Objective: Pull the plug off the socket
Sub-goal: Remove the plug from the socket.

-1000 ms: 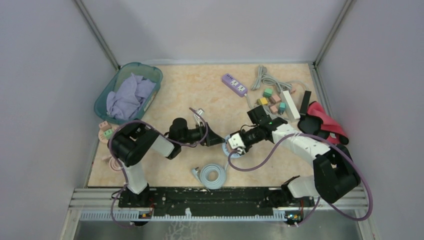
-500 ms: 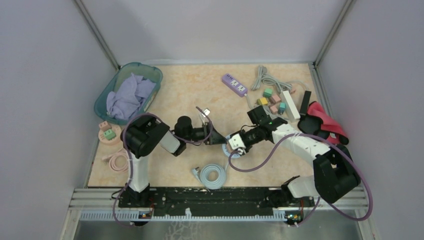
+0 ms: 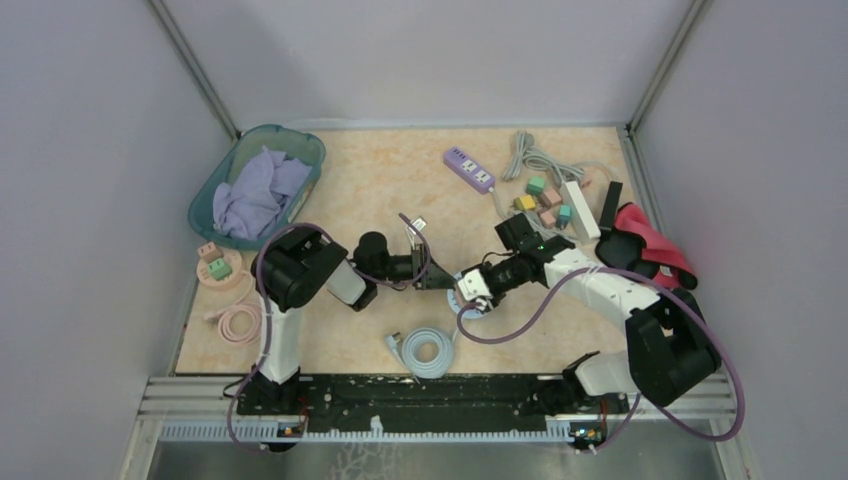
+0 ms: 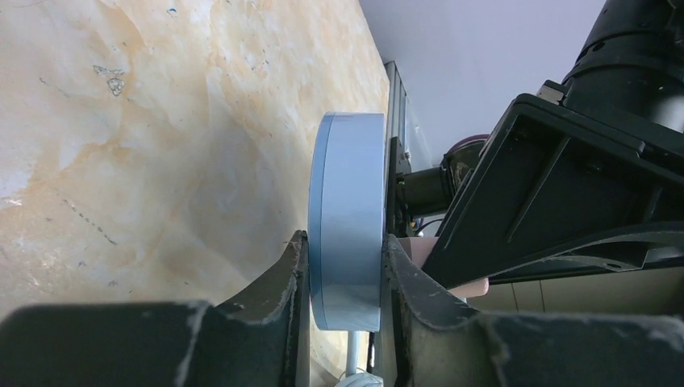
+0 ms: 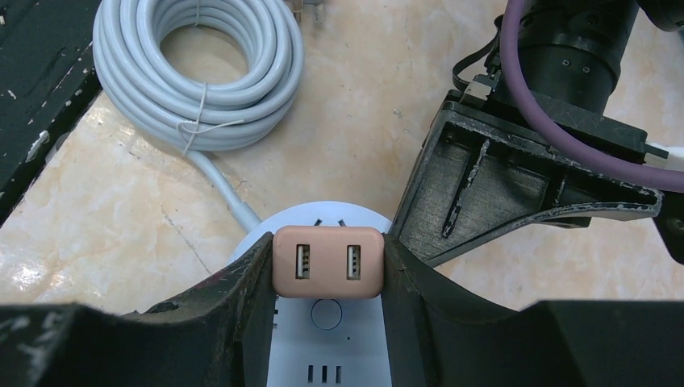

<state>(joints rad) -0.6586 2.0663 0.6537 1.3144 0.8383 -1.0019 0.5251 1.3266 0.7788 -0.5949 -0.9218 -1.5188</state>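
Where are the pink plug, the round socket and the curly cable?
pink plug (image 5: 327, 262), right wrist view, front face
round socket (image 5: 355, 343), right wrist view, top face
curly cable (image 5: 242, 109), right wrist view, its loops

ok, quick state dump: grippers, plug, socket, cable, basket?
left gripper: shut on the socket at its rim
right gripper: shut on the plug
plug: in the socket, not pulled off yet
socket: pinned at the rim, plug in it
grey cable: coiled, tied
basket: holds purple cloth
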